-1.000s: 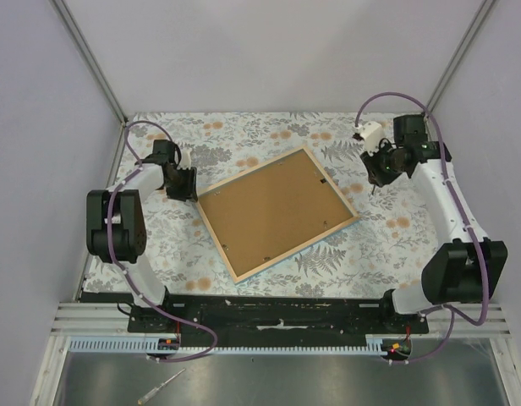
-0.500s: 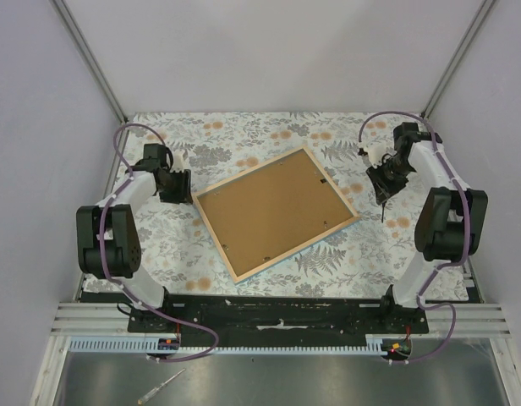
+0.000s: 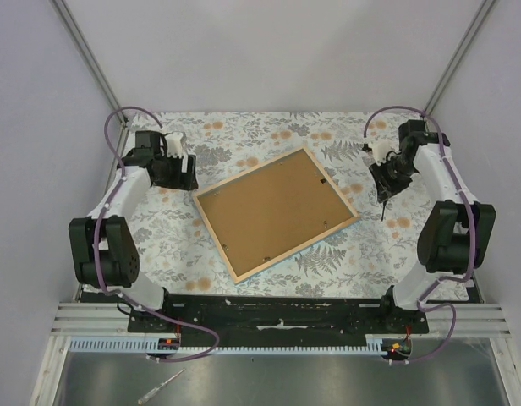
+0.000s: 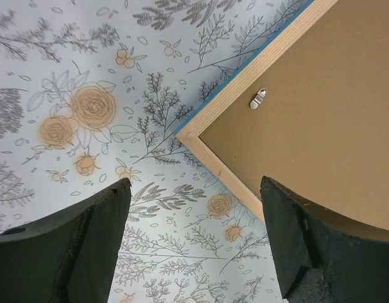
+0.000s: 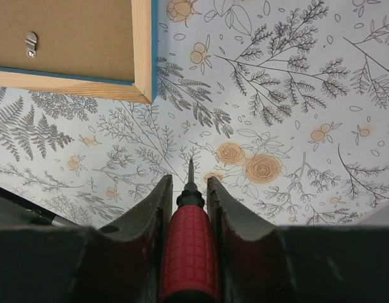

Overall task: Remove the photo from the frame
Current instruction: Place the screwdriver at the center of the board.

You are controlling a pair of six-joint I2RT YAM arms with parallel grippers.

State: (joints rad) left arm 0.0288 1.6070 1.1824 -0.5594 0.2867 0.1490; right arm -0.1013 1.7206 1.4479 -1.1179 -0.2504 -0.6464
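Looking down into a booth with plain lilac-grey walls (image 3: 269,51) and slanted grey posts (image 3: 90,61) at the back corners. Showing a pale blue cloth (image 3: 244,135) as the work surface, printed with grey ferns and orange roses, lying flat and reaching the walls on three sides. Bordering its near edge: black base plate (image 3: 277,306), then a pale metal rail (image 3: 277,331), then a grey metal shelf (image 3: 286,376) carrying a small loose tool (image 3: 161,386).

Lying face down mid-cloth, turned askew: frame (image 3: 215,238), wood-coloured back up, showing blue along its outer sides in both wrist views and along an inner edge in the right one. Sitting inside it: photo (image 3: 273,211), giving only its plain brown board back, print side hidden. Pinning it along the rim: small metal tabs (image 4: 258,98).

Hanging beside the frame's left corner: left gripper (image 4: 194,186), fingers spread wide, gripping nothing, looking down on that corner and the bare cloth next to it.

Hanging over the cloth near the frame's right corner, apart from it: right gripper (image 5: 189,183), fingers clamped on the red handle of a screwdriver (image 5: 189,246), tip pointing down at a patch of roses. Not telling from these views whether the tip is touching the cloth.
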